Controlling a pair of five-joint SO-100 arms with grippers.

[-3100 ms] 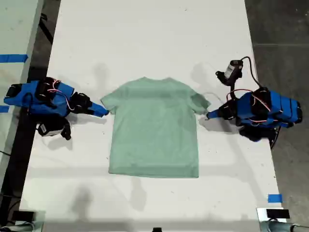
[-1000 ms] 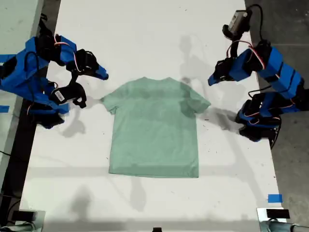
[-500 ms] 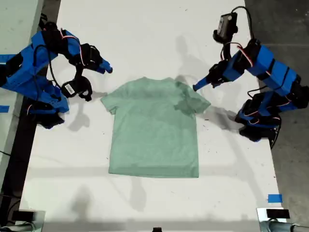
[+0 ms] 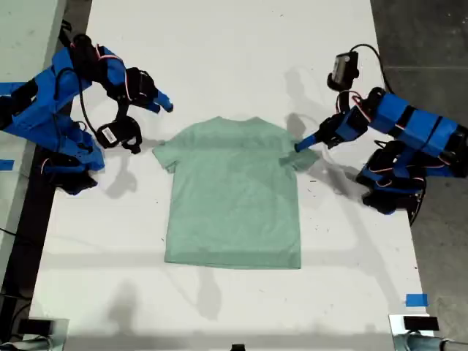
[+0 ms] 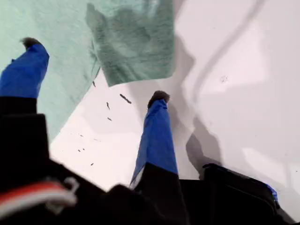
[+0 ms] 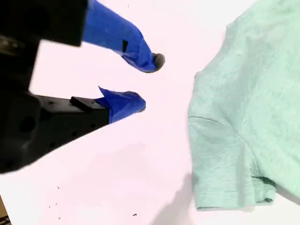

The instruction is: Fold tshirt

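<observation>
The pale mint-green tshirt (image 4: 234, 197) lies flat and spread out on the white table (image 4: 219, 44), collar toward the far end. My first gripper (image 4: 301, 145) is at the sleeve on the exterior view's right. It is open (image 5: 93, 70), with one finger over the tshirt (image 5: 136, 42) and the other over bare table beside the sleeve's edge. My second gripper (image 4: 164, 104) hovers open (image 6: 149, 82) above the table. It is apart from the tshirt (image 6: 253, 93), just off the sleeve on the exterior view's left.
Small dark specks (image 5: 108, 107) dot the table by the first gripper's sleeve. A blue tape piece (image 4: 415, 300) sits near the table's front corner at the exterior view's right. Dark floor (image 4: 424, 44) borders the table there; another pale surface (image 4: 22, 44) lies at the left.
Both arms have risen from lying low beside the sleeves. Over the last half second the first gripper dropped onto the sleeve's edge; the second gripper barely shifted.
</observation>
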